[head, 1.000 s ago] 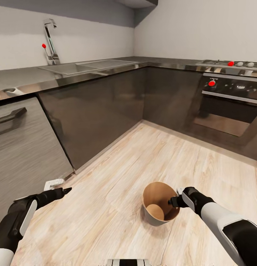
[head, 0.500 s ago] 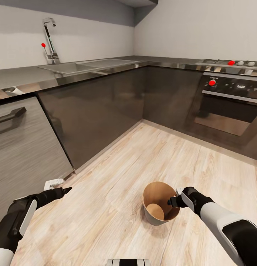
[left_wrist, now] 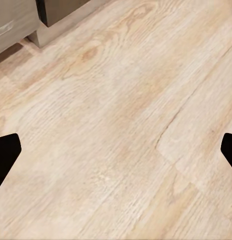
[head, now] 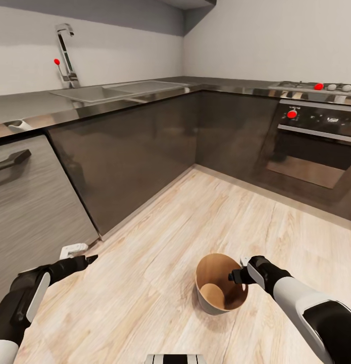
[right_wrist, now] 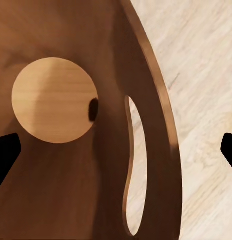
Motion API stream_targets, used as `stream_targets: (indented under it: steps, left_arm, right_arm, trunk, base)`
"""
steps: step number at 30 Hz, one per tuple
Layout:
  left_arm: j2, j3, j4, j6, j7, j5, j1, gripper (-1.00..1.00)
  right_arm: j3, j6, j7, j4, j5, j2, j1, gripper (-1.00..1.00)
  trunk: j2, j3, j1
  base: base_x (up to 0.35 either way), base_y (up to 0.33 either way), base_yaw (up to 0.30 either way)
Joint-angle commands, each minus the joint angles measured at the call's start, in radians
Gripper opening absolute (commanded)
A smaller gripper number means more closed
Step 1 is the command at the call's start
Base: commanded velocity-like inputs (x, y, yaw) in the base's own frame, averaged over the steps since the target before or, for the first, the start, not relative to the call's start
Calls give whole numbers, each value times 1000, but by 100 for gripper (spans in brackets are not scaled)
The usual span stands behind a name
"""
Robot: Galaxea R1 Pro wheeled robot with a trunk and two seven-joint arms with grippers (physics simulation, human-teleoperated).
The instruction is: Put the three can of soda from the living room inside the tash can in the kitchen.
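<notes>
Here the tash can (head: 208, 303) (grey outside, brown inside) stands upright beneath the empty, wide-open right gripper (head: 235, 276).

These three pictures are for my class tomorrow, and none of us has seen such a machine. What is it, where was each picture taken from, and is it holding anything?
It is a simulated two-armed robot in a kitchen. The head view looks down over both arms. The right gripper hangs over the rim of the trash can, which stands on the wood floor. The left gripper hangs over bare floor. Each wrist view looks along one gripper's fingers: the right into the bin's brown inside, where no can shows, the left at floorboards. Both grippers look open and hold nothing.
</notes>
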Motion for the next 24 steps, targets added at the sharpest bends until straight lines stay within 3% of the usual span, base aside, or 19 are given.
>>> stream_targets:
  steps: [1,8,13,23,24]
  left_arm:
    - [0,0,-1,0,0,0,0,100]
    - [0,1,-5,0,0,0,0,100]
    - [-1,1,-6,3,0,0,0,100]
    - [-1,1,-26,14,0,0,0,100]
    - [-1,1,-26,14,0,0,0,100]
  right_arm:
    - [0,0,0,0,0,0,0,100]
    - [1,0,0,1,0,1,0,100]
    - [1,0,0,0,0,1,0,100]
    - [1,0,0,1,0,0,0,100]
    - [1,0,0,1,0,-1,0,-100]
  trunk:
    - [0,0,0]
    - [0,0,0]
    - [-1,-19,2]
    - [-1,-19,2]
    - [-1,-19,2]
  base:
    - [23,0,0]
    - [10,0,0]
    - [2,0,0]
    - [0,0,0]
    - [0,0,0]
